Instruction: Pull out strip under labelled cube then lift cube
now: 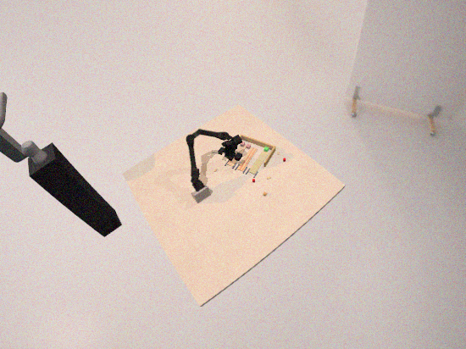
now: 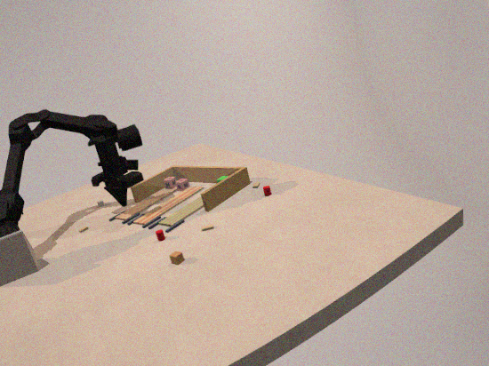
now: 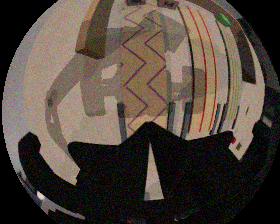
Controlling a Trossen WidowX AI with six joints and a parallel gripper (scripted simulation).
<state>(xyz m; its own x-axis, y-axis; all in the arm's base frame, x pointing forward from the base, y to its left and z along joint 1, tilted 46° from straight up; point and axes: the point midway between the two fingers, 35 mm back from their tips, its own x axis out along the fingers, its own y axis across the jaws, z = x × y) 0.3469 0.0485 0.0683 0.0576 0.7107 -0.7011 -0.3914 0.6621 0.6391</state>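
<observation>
Had the claw shut on nothing, pointed down beside the near end of the zigzag strip. Faced that strip nearly end-on: in the wrist view, ran its long axis straight ahead from the fingertips, between the dark bars and in toward the two pink cubes. Could not tell touching from hovering.

Saw both pink cubes marked, at the far end of the wooden frame, side by side, but could not read the marks or settle on the labelled one. Could not be sure, either, about which cube bore on the zigzag strip. Judged this strip the likely target from the claw's place alone.

Found the frame walled on three sides and open toward the strips' near ends. Counted inside, besides the pink cubes, a green block in the far corner, with the red-lined strip and the pale green strip reaching out. Needed, by all appearances, a firm press or grip on the near end, then a straight pull outward, without dragging the neighbour.
</observation>
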